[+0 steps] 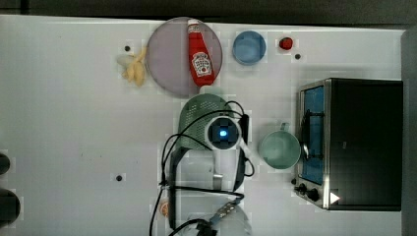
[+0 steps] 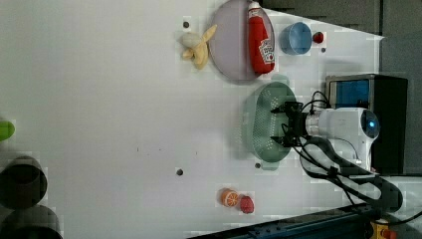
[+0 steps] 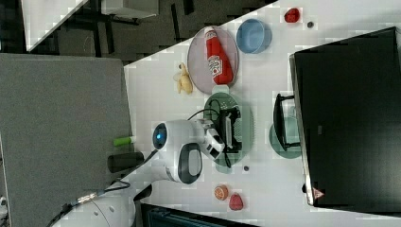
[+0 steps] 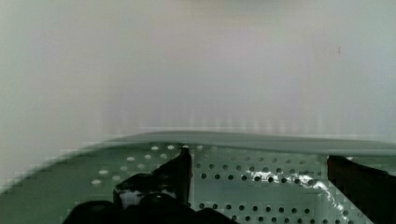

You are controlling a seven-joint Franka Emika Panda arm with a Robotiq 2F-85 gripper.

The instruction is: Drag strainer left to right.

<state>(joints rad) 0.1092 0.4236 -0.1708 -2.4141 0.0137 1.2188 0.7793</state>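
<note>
White laminate forms the desk (image 1: 74,123), a broad matte surface dotted with a few small dark fixing holes and bounded in the top view by a dark strip along the top edge. Pale mint-green plastic marks the strainer (image 2: 266,122), an oval colander with a perforated floor, lying directly beneath the tool (image 2: 282,124). Both black fingers (image 4: 180,170) stand spread wide and reach down inside the basin, one close to its long wall; nothing is pinched between them. In the wrist view the strainer's rim (image 4: 280,140) curves across the frame with bare desk beyond it.

Just beyond the strainer's far tab handle, toward the top view's top, lies a greyish-purple plate (image 1: 164,59) carrying a red ketchup bottle (image 1: 200,56); a peeled banana (image 1: 135,69) sits beside the plate, and a blue bowl (image 1: 249,47) and a small red fruit (image 1: 285,43) lie further along the same edge. To the tool's side at the top view's right stands a teal-green mug (image 1: 279,149), just in front of a black toaster oven (image 1: 364,142) with a chrome-framed door. Nearer the arm's base, an orange slice (image 2: 229,197) and a strawberry (image 2: 246,204) rest together. In the right view a grey panel (image 3: 61,137) flanks the desk, with dark floor behind.
</note>
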